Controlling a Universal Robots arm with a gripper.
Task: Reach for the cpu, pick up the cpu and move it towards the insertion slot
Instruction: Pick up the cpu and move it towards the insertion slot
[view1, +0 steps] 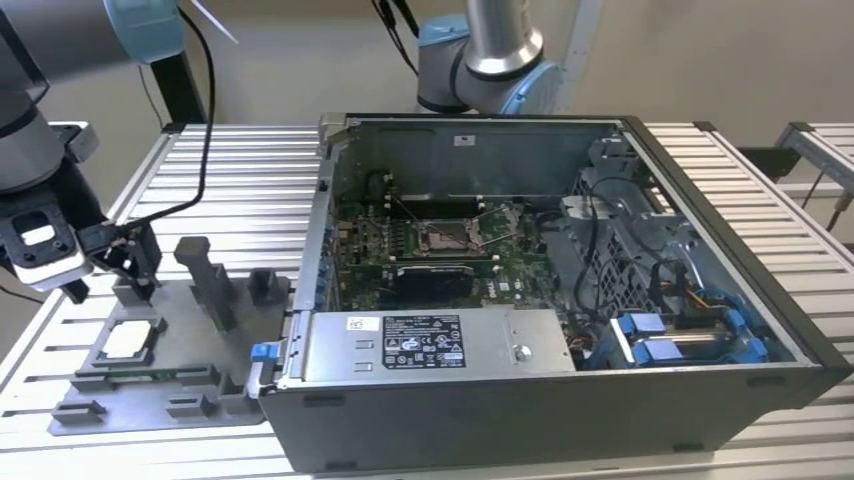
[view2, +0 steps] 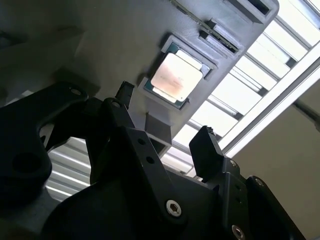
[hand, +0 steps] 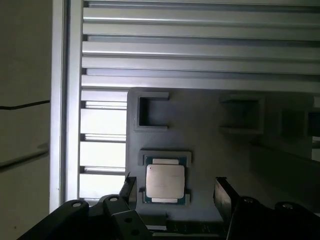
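Gripper (hand: 175, 186) hovers above the grey fixture plate (view1: 134, 405), which lies on the slatted desk (view1: 254, 180) near its edge on the exterior view's left. In both wrist views I see the fingers (view2: 206, 149) spread wide, wider than the cpu (hand: 165, 181), and holding nothing. The cpu lies flat in a square recess in the fixture plate, pale top up, green rim showing around it. In the first wrist view the two fingertips flank the chip, one on each side, clear of it. In the exterior view the cpu sits toward the plate's outer side, just below the gripper, with grey upright blocks (view1: 203, 280) standing near it on the same plate. The insertion slot (view1: 445, 237) is well apart from the cpu, inside the open computer case (view1: 561, 400) that takes up the middle of the desk. Its shiny metal frame lies on the green board with the dark centre exposed. I cannot tell the lever's position.
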